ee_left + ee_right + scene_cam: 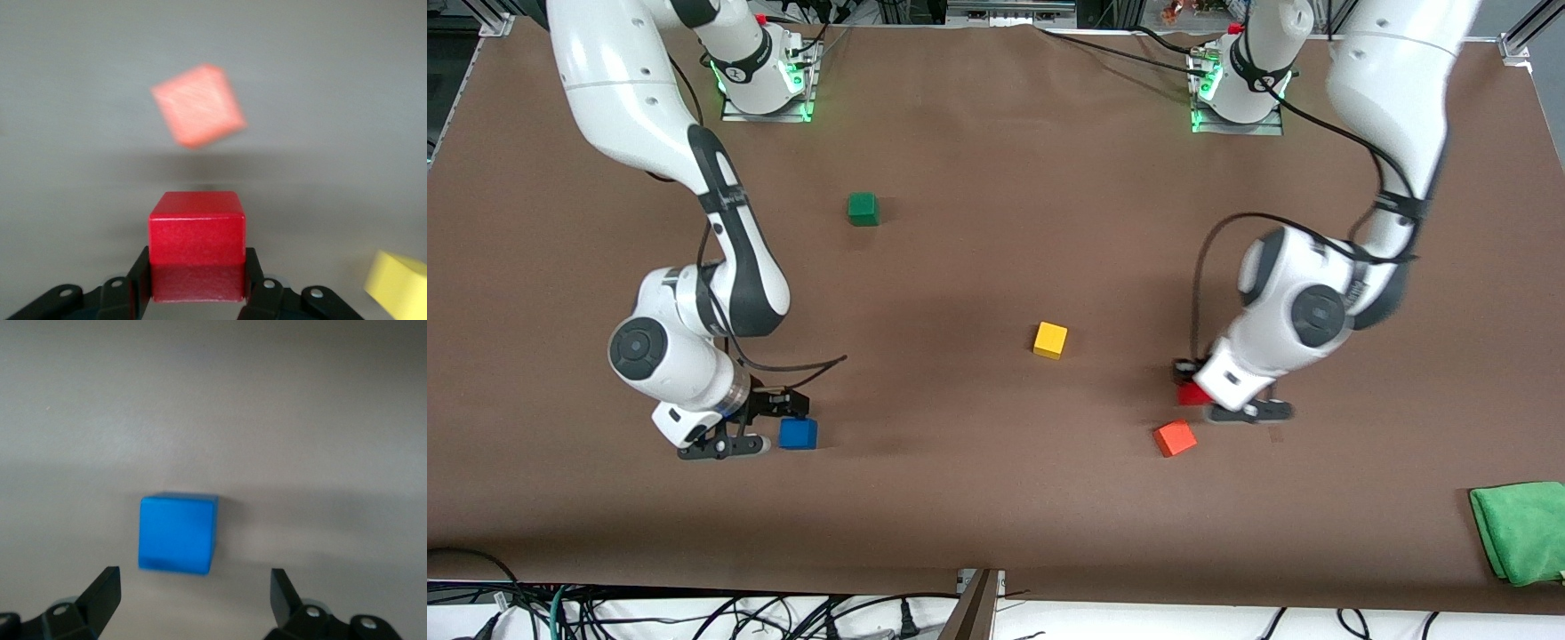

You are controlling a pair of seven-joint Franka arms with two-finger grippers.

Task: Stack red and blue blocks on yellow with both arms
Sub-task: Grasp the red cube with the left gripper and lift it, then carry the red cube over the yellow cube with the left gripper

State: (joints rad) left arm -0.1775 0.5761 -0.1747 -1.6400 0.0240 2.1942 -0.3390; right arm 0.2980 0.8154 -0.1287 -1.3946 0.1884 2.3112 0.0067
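The yellow cube point(1050, 340) sits near the table's middle; its corner shows in the left wrist view point(400, 283). My left gripper point(1214, 391) is shut on the red cube point(1190, 393), above the table toward the left arm's end. In the left wrist view the fingers point(137, 280) press both sides of the red cube point(197, 233). My right gripper point(774, 425) is open, above the table near the blue cube point(798, 433) toward the right arm's end. In the right wrist view the blue cube point(178, 533) lies just past the open gripper point(193, 597), not between the fingers.
An orange cube point(1175, 437) lies close to the red cube, nearer the front camera; it also shows in the left wrist view point(199, 105). A dark green cube point(863, 209) sits nearer the robot bases. A green cloth point(1520, 531) lies at the table's edge by the left arm's end.
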